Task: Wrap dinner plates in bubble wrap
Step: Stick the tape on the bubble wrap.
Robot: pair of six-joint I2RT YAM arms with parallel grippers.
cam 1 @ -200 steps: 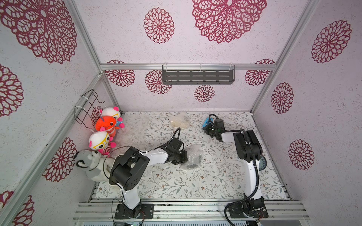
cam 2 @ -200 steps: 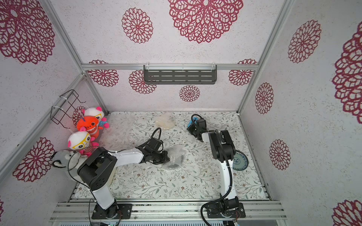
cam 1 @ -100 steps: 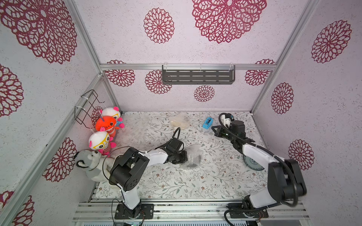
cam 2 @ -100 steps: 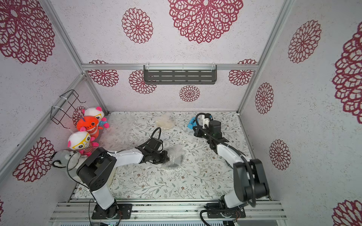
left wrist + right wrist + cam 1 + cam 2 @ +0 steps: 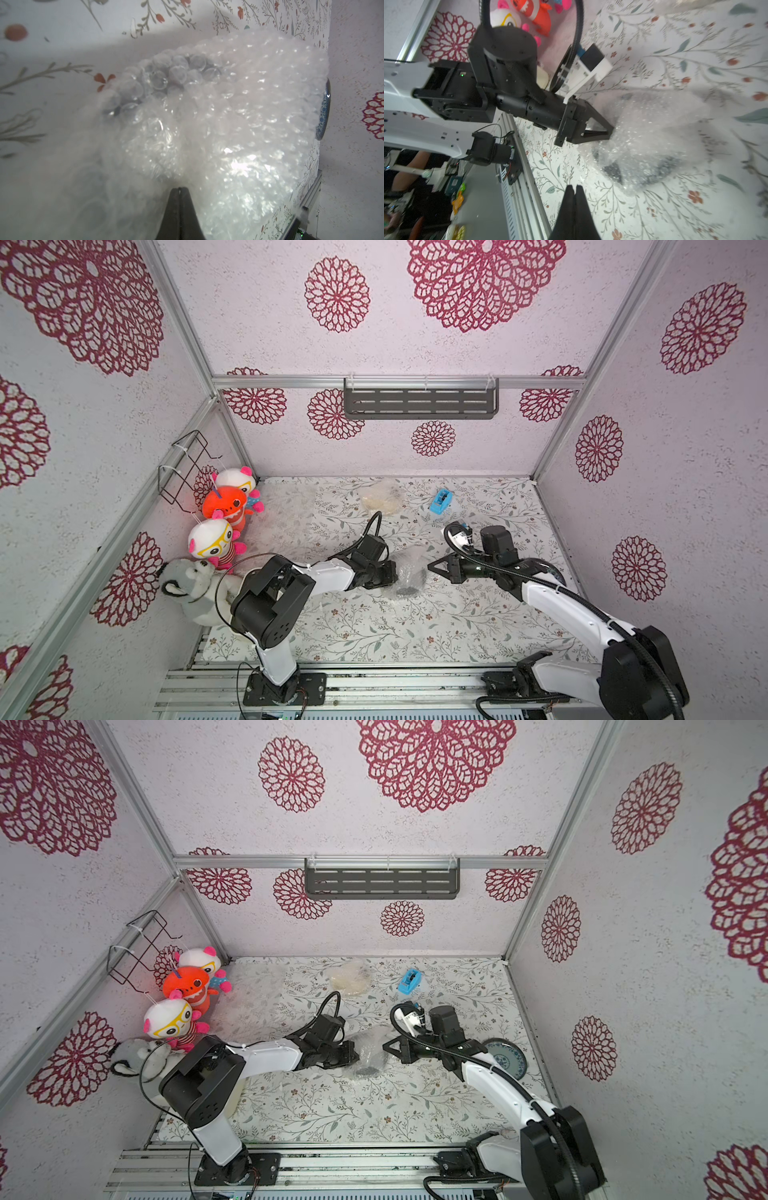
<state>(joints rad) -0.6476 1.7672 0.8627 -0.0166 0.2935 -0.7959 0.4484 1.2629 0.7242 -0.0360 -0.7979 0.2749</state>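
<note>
Left gripper: my left gripper (image 5: pixel 393 572) lies low over the middle of the table (image 5: pixel 374 635), its fingers pressed together on a fold of the bubble wrap (image 5: pixel 411 568).
Bubble wrap: it fans out from my left fingertips, bunched and lifted on that side, and drapes over the black plate (image 5: pixel 406 591).
Black plate: it lies at mid-table under the wrap, and its dark edge shows through the bubbles on the near side.
Right gripper: my right gripper (image 5: pixel 430 566) has its fingers pressed together on a thin piece of tape. It points at the wrap from the side opposite my left one and is just beside it. It does not touch the wrap.
Blue-patterned plate: the blue-patterned plate (image 5: pixel 505 1057) lies bare at the right edge of the table, next to my right arm and well apart from the wrap.
Cream plate: the cream plate (image 5: pixel 380 501) is at the back of the table under crinkled clear wrap.
Tape dispenser: the blue tape dispenser (image 5: pixel 440 502) is near the cream plate, to its right.
Toys: the plush toys (image 5: pixel 226 510) are along the left wall.
</note>
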